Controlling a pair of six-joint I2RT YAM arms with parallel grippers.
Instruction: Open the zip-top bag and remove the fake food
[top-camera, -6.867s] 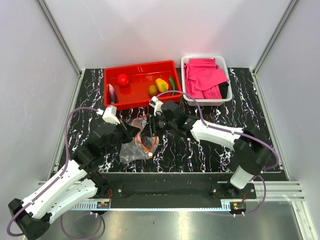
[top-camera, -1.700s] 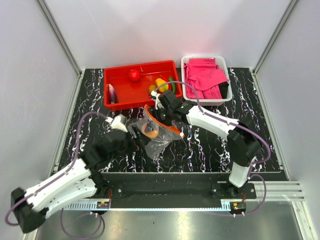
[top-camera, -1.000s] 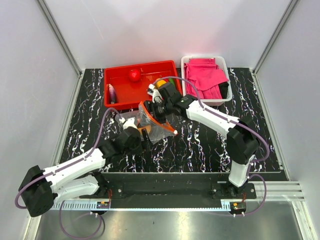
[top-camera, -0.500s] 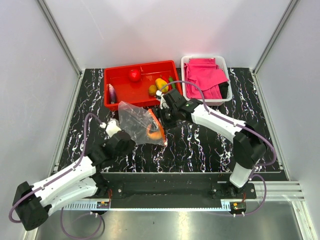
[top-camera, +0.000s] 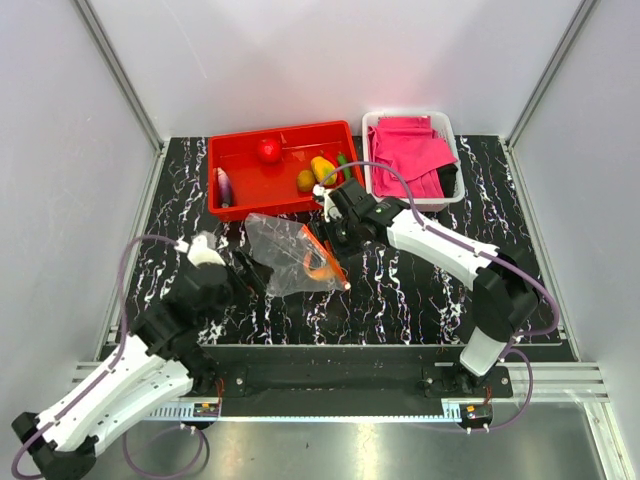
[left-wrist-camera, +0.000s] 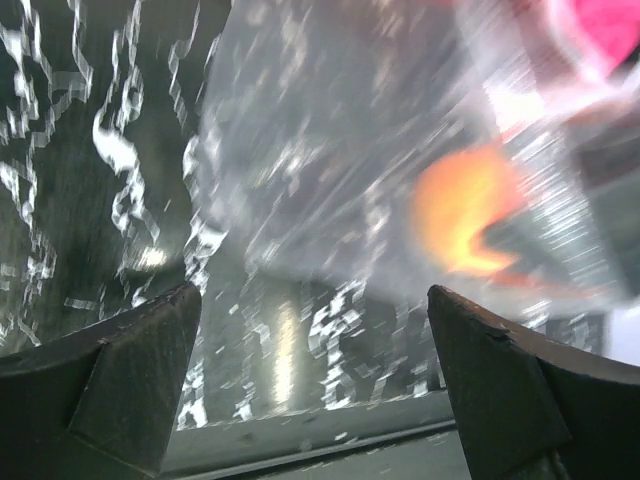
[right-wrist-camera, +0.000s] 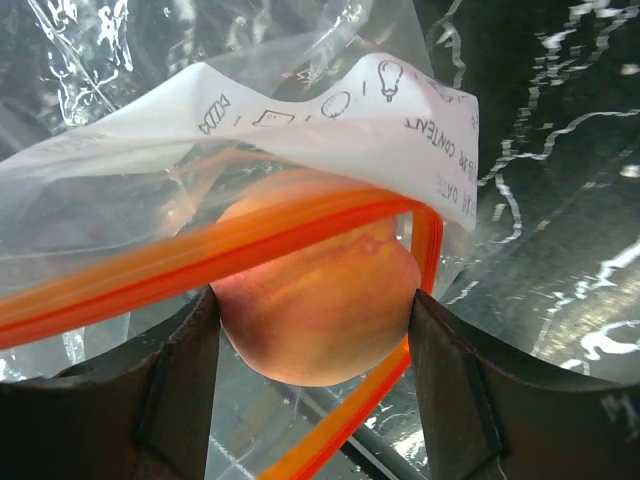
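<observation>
Zip-top bag (top-camera: 283, 255) held up above the black marbled table (top-camera: 400, 290), a gripper at each end.
The left gripper (left-wrist-camera: 311, 300) is spread wide, nothing in it, just short of the bag. The bag is in front of the red tray (top-camera: 240, 200). At its open mouth the right gripper (right-wrist-camera: 315, 300) pinches the orange fruit (right-wrist-camera: 320, 335).

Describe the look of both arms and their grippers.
Both the left arm and right arm have white link shells with black joints. A purple cable loops along each. The left gripper and right gripper have dark, wedge-shaped fingers.
</observation>
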